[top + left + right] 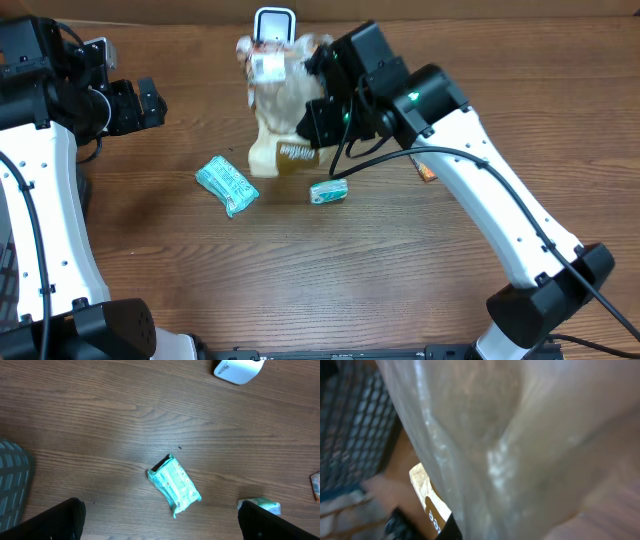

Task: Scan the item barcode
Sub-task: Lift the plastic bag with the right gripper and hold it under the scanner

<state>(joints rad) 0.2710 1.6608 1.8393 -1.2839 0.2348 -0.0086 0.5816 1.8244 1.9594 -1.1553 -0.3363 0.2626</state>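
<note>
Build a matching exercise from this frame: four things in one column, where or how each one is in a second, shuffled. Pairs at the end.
Things
1. clear plastic bag
2. larger teal packet
3. white scanner
4. left gripper

Place or state
A. open, holding nothing
B. standing at the far edge of the table
C. clamped in the right gripper, just in front of the scanner
D. lying flat on the wood, nothing touching it

Pairs: 1-C, 2-D, 3-B, 4-A
</note>
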